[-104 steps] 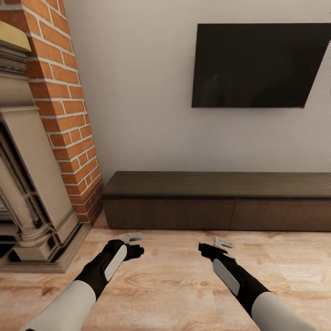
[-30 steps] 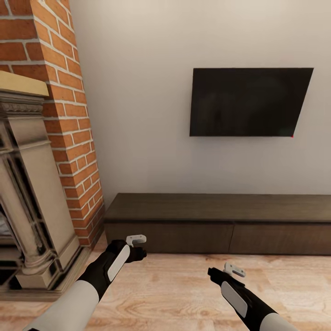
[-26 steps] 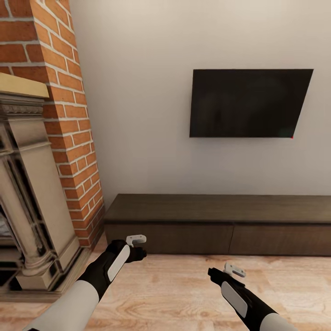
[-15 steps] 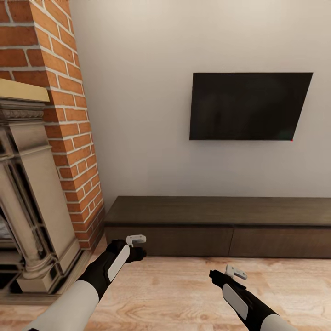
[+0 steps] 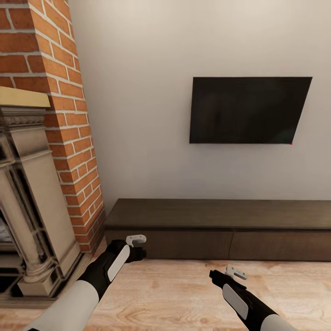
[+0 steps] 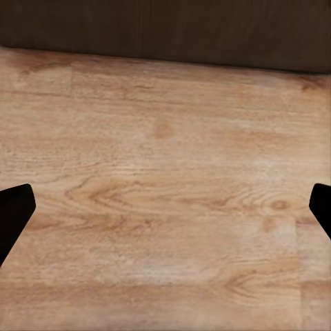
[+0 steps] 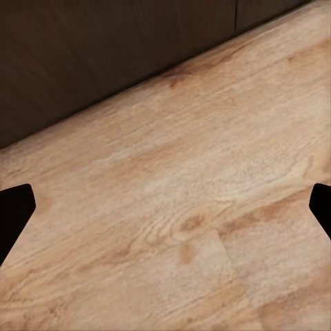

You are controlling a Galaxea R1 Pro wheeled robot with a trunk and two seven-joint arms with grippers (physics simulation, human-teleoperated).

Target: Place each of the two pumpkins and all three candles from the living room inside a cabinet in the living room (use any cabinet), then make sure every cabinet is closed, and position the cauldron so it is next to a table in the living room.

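Observation:
The long, low, dark brown cabinet (image 5: pixel 216 230) stands against the white wall ahead, with both of its wide drawers closed. My left gripper (image 5: pixel 139 246) hovers open over the wooden floor just in front of the cabinet's left end. My right gripper (image 5: pixel 224 273) is open too, a little further back from the drawer fronts, near the seam between them. In the left wrist view the left gripper (image 6: pixel 165 210) has nothing between its spread fingertips (image 6: pixel 14 214). The right gripper (image 7: pixel 165 207) is likewise empty above the floor. The pumpkins and candles are out of view.
A black TV (image 5: pixel 248 110) hangs on the wall above the cabinet. At the left, a red brick chimney (image 5: pixel 59 115) and a stone fireplace surround (image 5: pixel 27 207) jut out onto the floor. Light wooden floor (image 5: pixel 174 294) stretches in front of the cabinet.
The whole picture has slid downward, so the camera has moved; the TV and cabinet sit lower in view. The right gripper sits slightly lower. Both grippers stay open and the drawers stay closed.

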